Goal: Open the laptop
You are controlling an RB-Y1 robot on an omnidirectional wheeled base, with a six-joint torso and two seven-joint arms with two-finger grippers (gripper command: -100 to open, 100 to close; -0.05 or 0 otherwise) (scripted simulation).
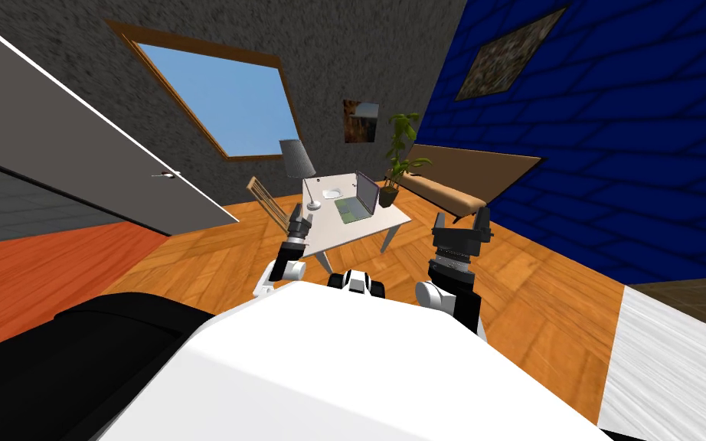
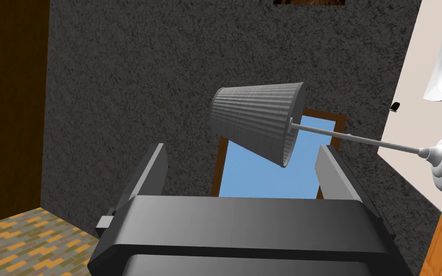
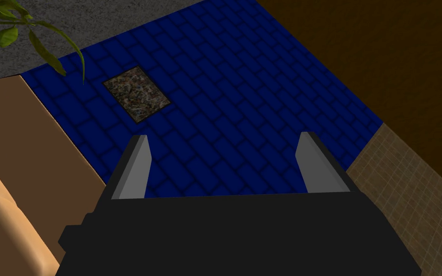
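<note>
Head view shows laptop (image 1: 360, 201) open on table (image 1: 351, 230); left wrist view, lamp (image 2: 258, 120).

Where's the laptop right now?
The laptop sits mid head view, on the white table ahead, lid up, between the lamp and the potted plant.

A rough grey wall (image 1: 60, 46) carries a wood-framed window (image 1: 221, 103) (plain blue sky through it) and a small dark picture (image 1: 361, 121). It meets a deep blue brick wall (image 1: 627, 168) with a mottled brown picture (image 1: 508, 55) hung high. The floor (image 1: 214, 253) is orange herringbone wood. A white table (image 1: 340, 233) stands near the corner, with a lamp (image 1: 296, 158) with a ribbed grey shade on it and a slatted wooden chair (image 1: 266, 200) just beside it. A potted plant (image 1: 401, 157) is also on the table, and behind is a tan bench (image 1: 447, 195) along a brown panel (image 1: 489, 170). A pale door (image 1: 60, 145) stands at the left.
</note>
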